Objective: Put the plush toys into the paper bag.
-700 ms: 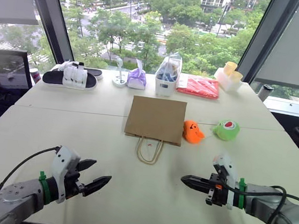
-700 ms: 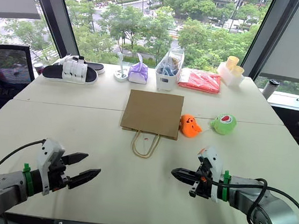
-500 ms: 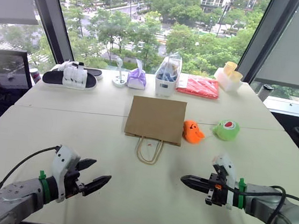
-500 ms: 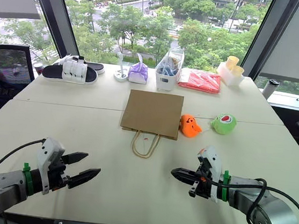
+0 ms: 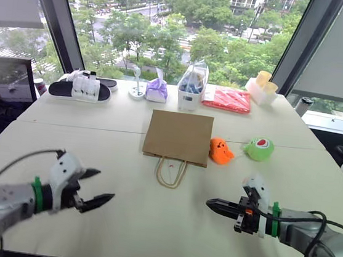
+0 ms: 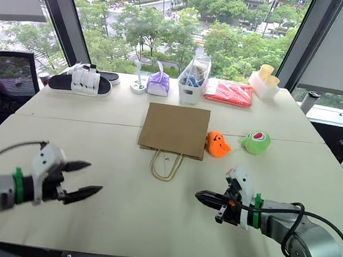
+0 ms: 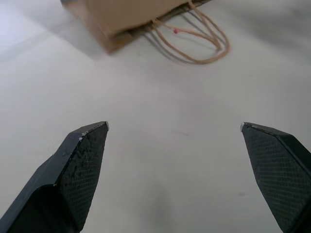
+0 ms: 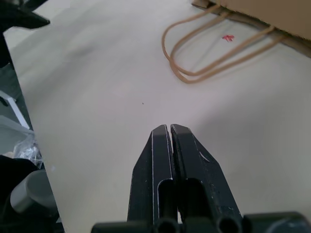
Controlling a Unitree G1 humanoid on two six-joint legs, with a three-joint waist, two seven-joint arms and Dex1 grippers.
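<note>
The left gripper is held wide open and empty over the near left of the table; the paper bag lies flat at centre, mouth and cord handles nearward. The orange plush toy touches its right edge, the green plush toy lies farther right, and the right gripper, near right, is pressed shut and empty. Since the bag is collapsed, a toy could be pushed against closed paper and the bag slid away unless the mouth is first held open.

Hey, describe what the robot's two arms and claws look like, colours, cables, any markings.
Both arms are grey metal with a bright green band at the wrist and a loose black cable arching over each forearm. Each ends in a white housing carrying a claw, left claw and right claw, with two black pointed fingers whose inner faces are finely cross-hatched.
</note>
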